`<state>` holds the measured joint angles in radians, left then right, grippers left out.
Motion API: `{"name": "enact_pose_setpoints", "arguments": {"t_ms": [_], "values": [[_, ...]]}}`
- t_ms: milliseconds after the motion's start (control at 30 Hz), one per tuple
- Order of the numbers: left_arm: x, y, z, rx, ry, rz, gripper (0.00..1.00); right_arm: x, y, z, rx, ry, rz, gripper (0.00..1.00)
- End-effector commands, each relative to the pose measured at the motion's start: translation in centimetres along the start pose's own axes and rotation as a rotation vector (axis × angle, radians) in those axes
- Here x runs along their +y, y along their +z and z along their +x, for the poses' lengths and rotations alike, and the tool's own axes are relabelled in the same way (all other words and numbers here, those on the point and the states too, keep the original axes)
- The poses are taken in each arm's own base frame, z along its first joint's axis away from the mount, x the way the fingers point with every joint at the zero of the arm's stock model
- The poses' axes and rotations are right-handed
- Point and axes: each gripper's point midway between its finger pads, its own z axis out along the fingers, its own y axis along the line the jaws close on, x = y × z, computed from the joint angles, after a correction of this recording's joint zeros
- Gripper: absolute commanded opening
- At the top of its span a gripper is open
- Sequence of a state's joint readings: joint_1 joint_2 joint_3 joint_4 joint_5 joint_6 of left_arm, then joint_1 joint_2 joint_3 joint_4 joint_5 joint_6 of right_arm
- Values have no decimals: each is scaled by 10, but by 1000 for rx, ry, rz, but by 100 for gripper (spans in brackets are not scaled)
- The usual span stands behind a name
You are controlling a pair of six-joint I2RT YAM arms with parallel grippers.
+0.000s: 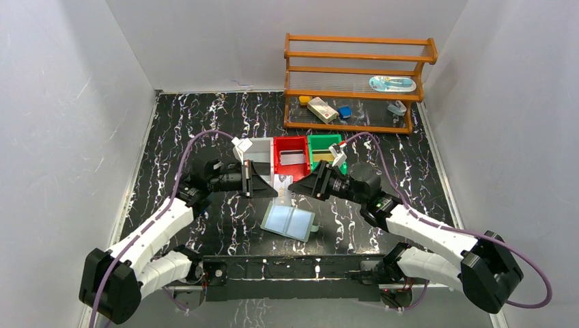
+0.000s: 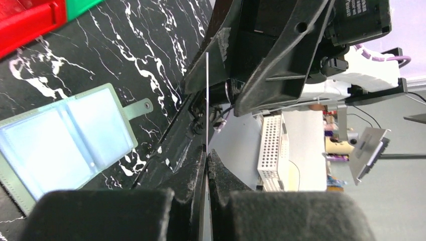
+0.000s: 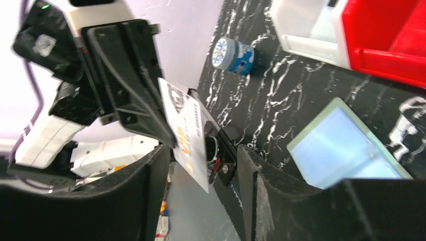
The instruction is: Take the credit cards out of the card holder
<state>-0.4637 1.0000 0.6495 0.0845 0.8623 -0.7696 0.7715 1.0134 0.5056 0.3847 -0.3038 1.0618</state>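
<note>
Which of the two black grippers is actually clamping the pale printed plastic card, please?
The left gripper: its fingers are shut on the pale printed card, seen edge-on in its wrist view. The right gripper has its fingers apart either side of it.

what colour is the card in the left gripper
White, with a dark emblem and orange print; the card shows best in the right wrist view.
</note>
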Motion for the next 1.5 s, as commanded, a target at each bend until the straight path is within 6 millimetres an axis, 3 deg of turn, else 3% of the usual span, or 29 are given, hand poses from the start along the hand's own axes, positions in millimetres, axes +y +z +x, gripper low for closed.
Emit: {"name": "enact_pose_setpoints", "arguments": {"t_ms": [0, 167, 667, 933, 1100, 1333, 1467], "values": [[-12, 3, 9, 75, -54, 120, 0, 29, -1, -2, 22, -5, -183, 57], [-18, 4, 9, 75, -71, 176, 0, 23, -2, -2, 26, 50, -215, 44], [-24, 4, 4, 37, -97, 221, 0, 44, -13, 7, 126, 52, -370, 28], [-24, 3, 8, 64, -102, 223, 0, 48, -14, 4, 100, 66, -401, 24], [-20, 4, 14, 96, -109, 210, 0, 47, -13, -2, 60, 97, -405, 29], [-19, 4, 9, 78, -95, 187, 0, 44, -9, 1, 90, 107, -397, 16], [-17, 5, 8, 71, -99, 178, 0, 40, -7, 3, 104, 107, -371, 18]]}}
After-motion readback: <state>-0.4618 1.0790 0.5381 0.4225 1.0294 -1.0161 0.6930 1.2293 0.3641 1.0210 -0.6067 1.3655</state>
